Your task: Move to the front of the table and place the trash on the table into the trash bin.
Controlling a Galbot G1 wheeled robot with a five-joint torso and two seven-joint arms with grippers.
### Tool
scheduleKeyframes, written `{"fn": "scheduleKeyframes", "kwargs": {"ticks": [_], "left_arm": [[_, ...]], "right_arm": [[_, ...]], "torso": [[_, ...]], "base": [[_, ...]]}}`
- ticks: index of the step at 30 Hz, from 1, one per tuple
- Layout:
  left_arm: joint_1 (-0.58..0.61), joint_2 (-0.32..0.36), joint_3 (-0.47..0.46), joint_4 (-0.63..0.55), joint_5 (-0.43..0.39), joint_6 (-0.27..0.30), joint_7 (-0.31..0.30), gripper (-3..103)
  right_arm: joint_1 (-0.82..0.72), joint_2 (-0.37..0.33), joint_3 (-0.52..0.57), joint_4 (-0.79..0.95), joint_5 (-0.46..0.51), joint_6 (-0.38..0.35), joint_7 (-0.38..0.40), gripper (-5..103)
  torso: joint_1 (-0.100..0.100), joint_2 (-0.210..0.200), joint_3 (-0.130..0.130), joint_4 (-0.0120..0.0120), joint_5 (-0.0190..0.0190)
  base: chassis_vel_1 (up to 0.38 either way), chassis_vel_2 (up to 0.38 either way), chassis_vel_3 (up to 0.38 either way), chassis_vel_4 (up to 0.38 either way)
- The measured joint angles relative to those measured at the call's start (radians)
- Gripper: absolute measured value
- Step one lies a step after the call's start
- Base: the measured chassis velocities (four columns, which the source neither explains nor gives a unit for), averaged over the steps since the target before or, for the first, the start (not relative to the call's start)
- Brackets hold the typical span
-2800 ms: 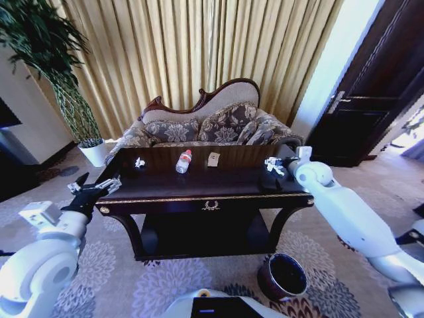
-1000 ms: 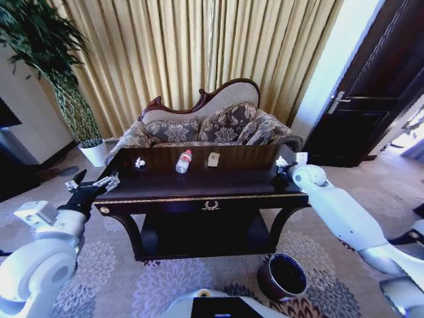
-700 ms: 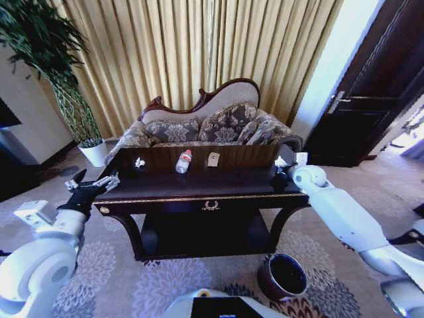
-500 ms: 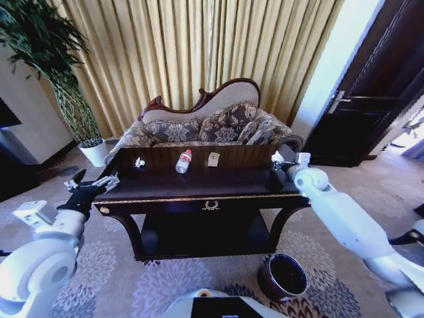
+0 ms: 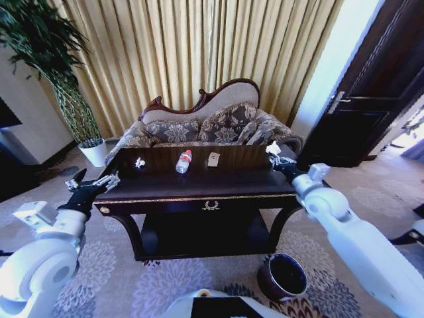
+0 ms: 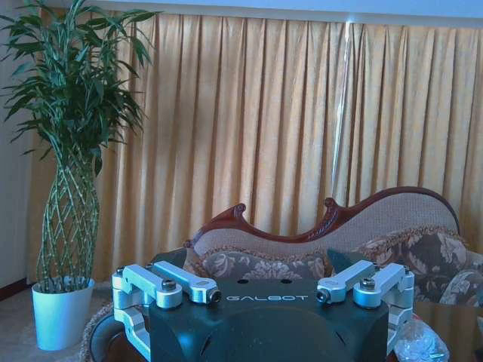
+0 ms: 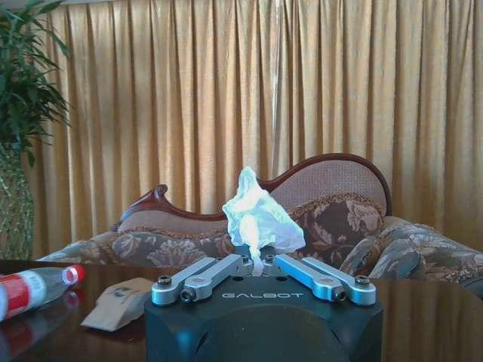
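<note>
The dark glossy table (image 5: 199, 187) carries a clear bottle with a red cap (image 5: 183, 161), a small white scrap (image 5: 139, 162) and a pale flat packet (image 5: 213, 159). My right gripper (image 5: 273, 154) hovers over the table's right end, shut on a crumpled white tissue (image 5: 270, 148). The right wrist view shows that tissue (image 7: 257, 216) pinched between the fingers of the right gripper (image 7: 256, 265), with the bottle (image 7: 32, 290) and packet (image 7: 119, 303) beyond. My left gripper (image 5: 99, 182) is open at the table's left end; the left wrist view shows the gripper (image 6: 264, 296) empty. The trash bin (image 5: 283, 277) stands on the carpet at front right.
A patterned sofa (image 5: 212, 126) sits directly behind the table, with gold curtains behind it. A tall plant in a white pot (image 5: 95, 152) stands at the back left, and a dark door (image 5: 371, 99) is at the right. Patterned carpet surrounds the bin.
My right gripper has lifted off the table's right end with the white tissue, and its forearm has swung out toward the right. The left arm has stayed put.
</note>
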Motion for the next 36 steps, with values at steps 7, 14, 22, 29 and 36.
{"fn": "scheduleKeyframes", "kwargs": {"ticks": [7,14,22,29,36], "left_arm": [[0.004,-0.001,0.008,0.000,0.012,-0.010,0.002,100],[0.003,0.001,0.020,0.000,0.031,-0.008,0.002,100],[-0.004,0.008,0.024,0.000,0.034,-0.007,0.002,100],[-0.006,0.008,0.022,0.000,0.034,-0.007,0.003,100],[-0.007,0.007,0.022,0.000,0.033,-0.008,0.003,100]], "right_arm": [[-0.092,0.029,0.061,0.096,-0.027,0.013,0.007,0],[-0.118,0.048,0.068,0.127,-0.055,0.015,0.042,0],[-0.122,0.052,0.067,0.142,-0.057,0.011,0.055,0],[-0.129,0.056,0.067,0.151,-0.056,0.009,0.057,0],[-0.131,0.058,0.067,0.156,-0.053,0.009,0.058,0]], "torso": [[0.000,0.000,0.000,0.0002,0.0000],[0.000,0.000,0.000,0.0001,0.0000],[0.000,0.000,0.000,0.0001,0.0000],[0.000,0.000,0.000,0.0002,0.0001],[0.000,0.000,0.000,0.0001,0.0001]], "base": [[0.000,0.000,0.000,0.000],[0.000,0.000,0.000,0.000],[0.000,0.000,0.000,0.000],[0.000,0.000,0.000,0.000],[0.016,-0.014,-0.011,0.019]]}}
